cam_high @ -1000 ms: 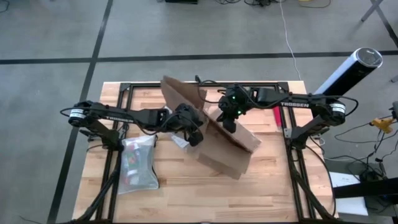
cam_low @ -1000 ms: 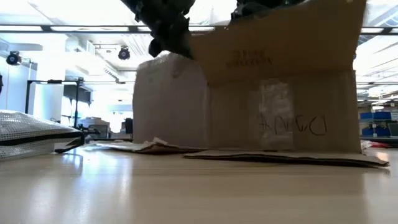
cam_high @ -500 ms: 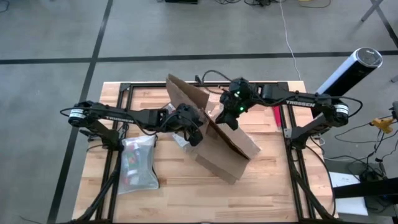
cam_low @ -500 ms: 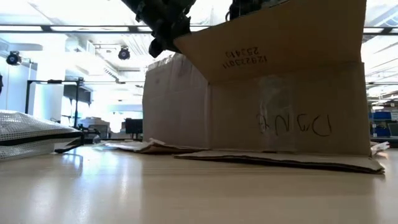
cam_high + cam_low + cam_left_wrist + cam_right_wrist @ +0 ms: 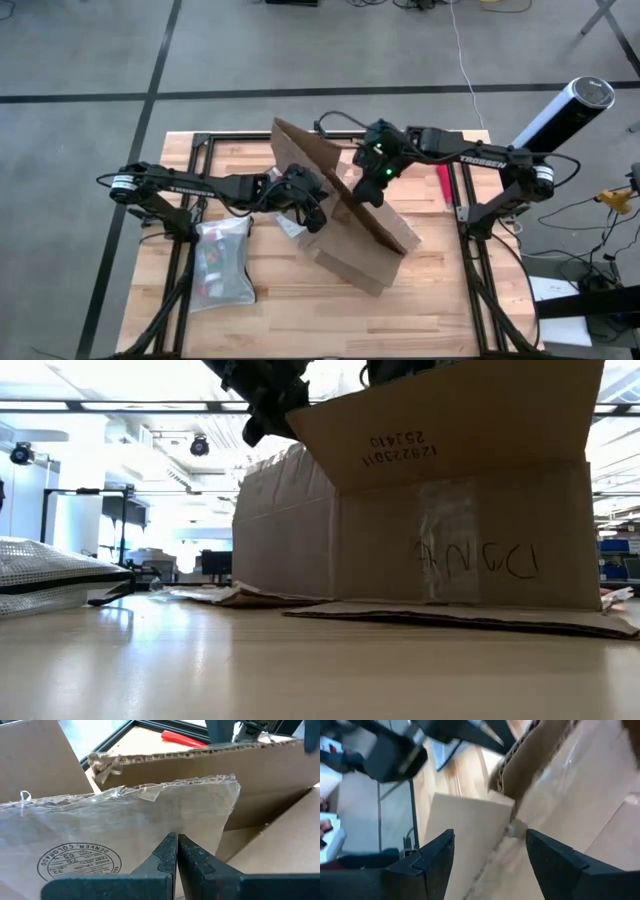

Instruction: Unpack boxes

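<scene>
1. The bench (image 5: 270, 300) is a pale wood top, and both my arms reach in over it from its two ends towards the middle.
2. The cardboard box (image 5: 360, 245) stands near the middle of the bench, turned at an angle, its flaps open; one tall flap rises on its far side and others lie flat on the wood in the low view (image 5: 450, 540).
3. My left arm stretches level across the bench from the left, wrist bent down at the box's left edge. The left end effector (image 5: 312, 212) is pinched tight, the two fingers (image 5: 167, 855) meeting on nothing, below the taped edge of a box flap.
4. My right arm comes in from the right, elbow raised, wrist dropping over the top of the box. The right end effector (image 5: 368, 192) stands wide, its fingers (image 5: 427, 862) spread on either side of a flap's edge, gripping nothing.
5. A mesh zip pouch (image 5: 222, 265) lies flat on the bench to the left, well apart from the box.
6. A red utility knife (image 5: 444, 185) lies beside the right frame rail.
</scene>
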